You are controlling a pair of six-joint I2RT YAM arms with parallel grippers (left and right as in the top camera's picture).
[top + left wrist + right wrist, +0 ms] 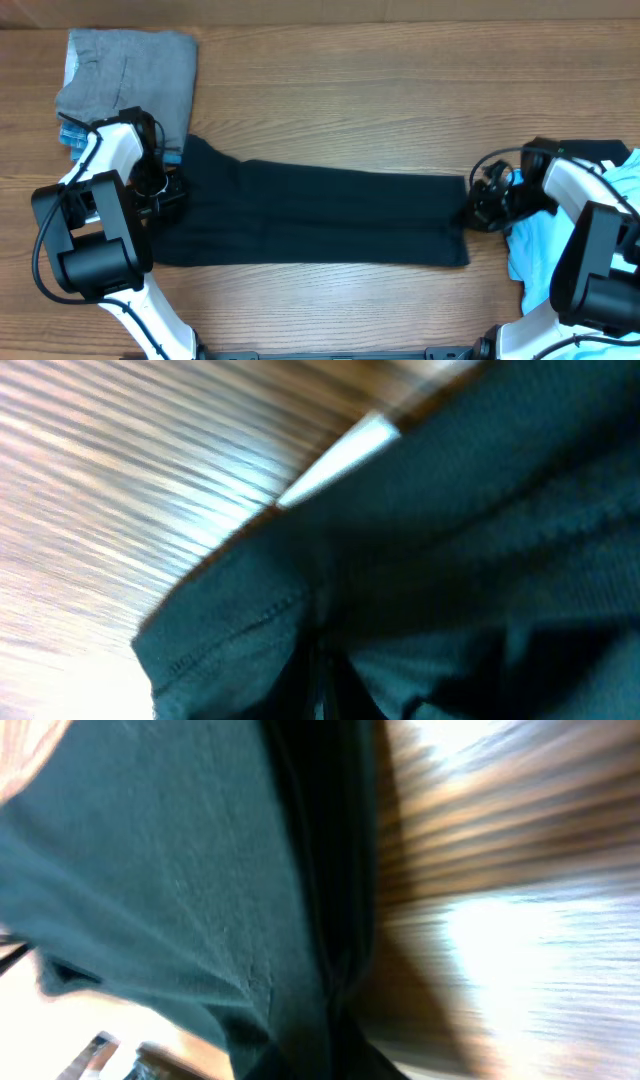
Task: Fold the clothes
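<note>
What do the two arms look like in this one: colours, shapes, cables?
The left arm and right arm match: smooth white links between blocky black joints. The left gripper and right gripper are black. Thin black cables loop beside both.

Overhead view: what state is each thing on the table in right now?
black shirt: folded into a long strip, stretched flat between both arms.
grey garment: folded, lying top left.
light blue tee: crumpled, unfolded, beside the right arm.
left gripper: jaws seemingly pinching the shirt's end.
right gripper: jaws seemingly pinching the other end.
</note>
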